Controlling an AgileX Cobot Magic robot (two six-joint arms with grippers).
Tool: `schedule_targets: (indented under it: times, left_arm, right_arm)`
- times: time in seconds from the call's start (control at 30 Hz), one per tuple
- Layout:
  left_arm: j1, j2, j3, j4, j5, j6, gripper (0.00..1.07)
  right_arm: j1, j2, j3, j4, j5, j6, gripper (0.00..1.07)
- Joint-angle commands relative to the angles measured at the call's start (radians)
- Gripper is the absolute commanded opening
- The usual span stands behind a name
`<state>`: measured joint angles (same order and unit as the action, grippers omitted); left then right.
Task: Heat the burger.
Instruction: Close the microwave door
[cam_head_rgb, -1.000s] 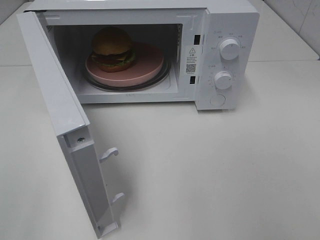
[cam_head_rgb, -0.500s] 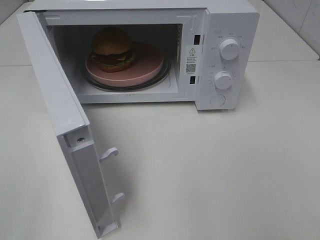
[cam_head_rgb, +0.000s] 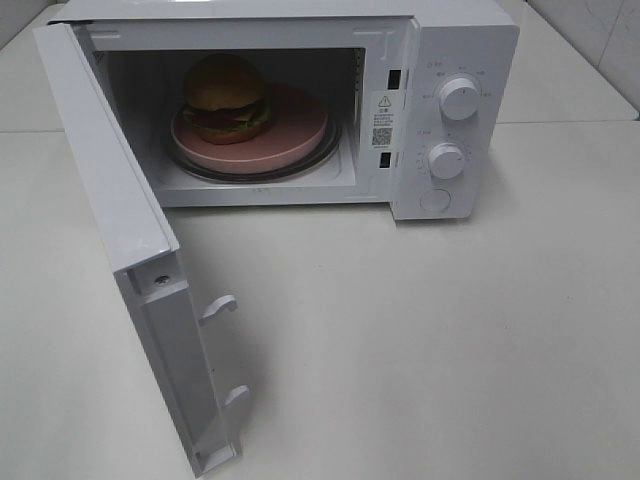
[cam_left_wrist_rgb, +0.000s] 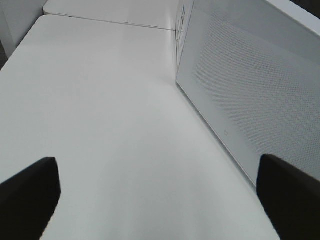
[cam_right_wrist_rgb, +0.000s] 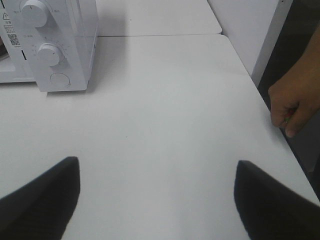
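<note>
Inside the microwave (cam_head_rgb: 465, 45), the burger (cam_head_rgb: 225, 92) sits on a pink plate (cam_head_rgb: 300, 135), and the door (cam_head_rgb: 105, 190) stands wide open. The left pincer (cam_left_wrist_rgb: 160, 200) and right pincer (cam_right_wrist_rgb: 159, 196) are both spread wide and empty over the table (cam_head_rgb: 450, 330). A glancing push on the door could skid the microwave or leave the latch hooks (cam_head_rgb: 218, 308) uncaught, so heating might never start.

1 burger (cam_head_rgb: 224, 95), 1 plate (cam_head_rgb: 296, 126), 1 microwave (cam_head_rgb: 470, 35), 2 knobs (cam_head_rgb: 459, 97) (cam_head_rgb: 446, 160)

A sticker (cam_head_rgb: 382, 119) on the microwave (cam_head_rgb: 470, 30) front shows a warning triangle and a QR code; its print is too small to read. Marks around the dials (cam_head_rgb: 459, 97) are illegible too.
</note>
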<state>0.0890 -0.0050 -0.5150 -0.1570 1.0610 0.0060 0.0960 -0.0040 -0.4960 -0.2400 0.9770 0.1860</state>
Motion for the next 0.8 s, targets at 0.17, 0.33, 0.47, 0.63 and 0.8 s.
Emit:
schedule_targets:
  times: [0.17,0.33,0.47,0.63,0.8]
  left_arm:
    - [0.002,-0.002,0.001,0.002,0.000,0.000,1.02]
    - [0.002,-0.002,0.001,-0.010,-0.005,-0.006,1.02]
    - [0.002,-0.001,-0.015,-0.025,-0.036,-0.006,1.02]
    - [0.002,0.024,-0.022,-0.013,-0.101,-0.006,0.99]
    - [0.002,0.066,-0.022,-0.014,-0.176,-0.006,0.84]
  right_arm:
    - [-0.006,-0.035,0.003,0.002,-0.007,0.009,0.76]
    - [-0.006,-0.035,0.003,0.002,-0.007,0.009,0.76]
    - [-0.006,-0.035,0.003,0.002,-0.007,0.009,0.76]
    - [-0.006,-0.035,0.003,0.002,-0.007,0.009,0.76]
    - [-0.006,-0.035,0.003,0.002,-0.007,0.009,0.76]
